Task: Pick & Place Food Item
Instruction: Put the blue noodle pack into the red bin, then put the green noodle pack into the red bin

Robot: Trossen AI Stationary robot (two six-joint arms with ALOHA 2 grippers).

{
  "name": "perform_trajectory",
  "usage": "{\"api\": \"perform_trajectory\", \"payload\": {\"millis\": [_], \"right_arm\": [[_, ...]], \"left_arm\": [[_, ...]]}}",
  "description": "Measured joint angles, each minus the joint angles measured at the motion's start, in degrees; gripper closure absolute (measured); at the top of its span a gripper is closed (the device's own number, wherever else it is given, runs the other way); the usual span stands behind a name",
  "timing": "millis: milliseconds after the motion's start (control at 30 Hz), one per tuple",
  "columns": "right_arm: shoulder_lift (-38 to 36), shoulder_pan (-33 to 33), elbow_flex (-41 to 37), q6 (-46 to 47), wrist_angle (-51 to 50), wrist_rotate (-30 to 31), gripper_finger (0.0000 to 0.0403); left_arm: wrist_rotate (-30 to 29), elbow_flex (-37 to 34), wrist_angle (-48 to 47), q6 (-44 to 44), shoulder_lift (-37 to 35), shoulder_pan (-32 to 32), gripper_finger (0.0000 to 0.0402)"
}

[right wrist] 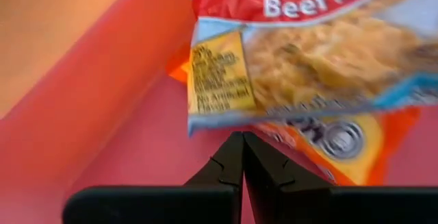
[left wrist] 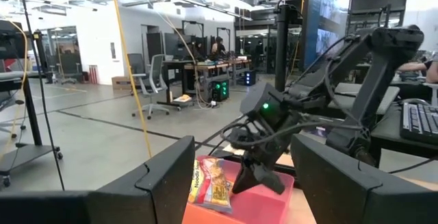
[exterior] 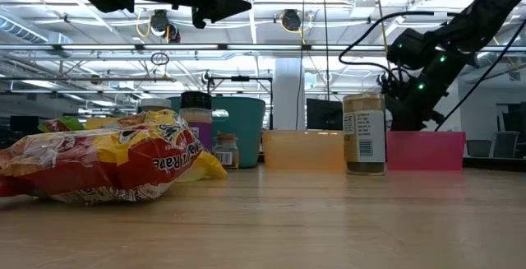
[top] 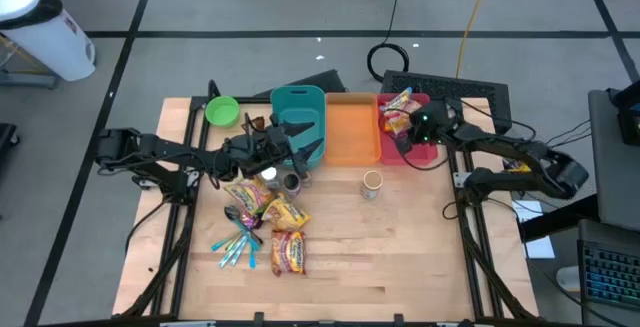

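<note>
On the near side of the table point(top: 400, 257), loose noodle packets point(top: 288, 250) lie beside blue-handled utensils point(top: 236, 247). Farther back, the left gripper point(top: 297, 153) hovers by the teal bin point(top: 300, 117), fingers spread and empty. Farthest, the right gripper point(right wrist: 242, 157), fingers pressed together, points into the pink bin point(right wrist: 102, 107) at the beef noodle packet point(right wrist: 308, 59).

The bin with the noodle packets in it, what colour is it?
Pink-red. The bin shows best in the high view.
</note>
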Motion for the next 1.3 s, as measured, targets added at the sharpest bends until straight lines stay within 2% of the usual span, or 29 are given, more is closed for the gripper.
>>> {"api": "perform_trajectory", "payload": {"millis": [233, 400, 533, 733, 967, 1067, 1167, 1233, 1300], "right_arm": [[8.33, 0.02, 0.00, 0.28, 11.58, -0.20, 0.0402], [10.20, 0.02, 0.00, 1.15, 16.54, -1.95, 0.0403], [7.84, 0.01, -0.04, 1.15, 17.01, -5.42, 0.0403], [2.07, 0.06, -0.04, 0.44, 18.21, -7.13, 0.0403], [-6.79, 3.79, -2.13, -1.83, 18.24, -22.63, 0.0403], [-11.25, 7.46, -3.87, -2.48, 18.24, -25.42, 0.0403], [-15.46, 11.51, -5.63, -2.72, 18.24, -25.33, 0.0403], [-17.86, 14.02, -6.00, -3.73, 18.23, -25.33, 0.0403], [-19.95, 16.19, -6.08, -3.81, 18.33, -25.36, 0.0403]], "left_arm": [[0.02, 0.01, 0.11, 0.39, 0.00, 0.00, 0.0151], [0.02, 0.01, 0.31, -0.85, 0.00, -0.16, 0.0151], [0.03, 0.01, 0.24, -1.81, 0.00, -0.23, 0.0151], [0.12, 0.01, -0.93, -2.76, 0.00, -0.32, 0.0151], [0.28, 0.01, -5.30, -4.24, 0.00, -4.28, 0.0151], [0.18, 1.12, -12.72, -1.03, -0.07, -9.57, 0.0151], [-2.66, 4.90, -27.26, -0.14, -0.07, -15.72, 0.0151], [-7.97, 8.46, -38.90, -3.10, -0.07, -19.49, 0.0151], [-15.11, 12.06, -51.50, -9.88, -0.07, -22.85, 0.0151]]}}
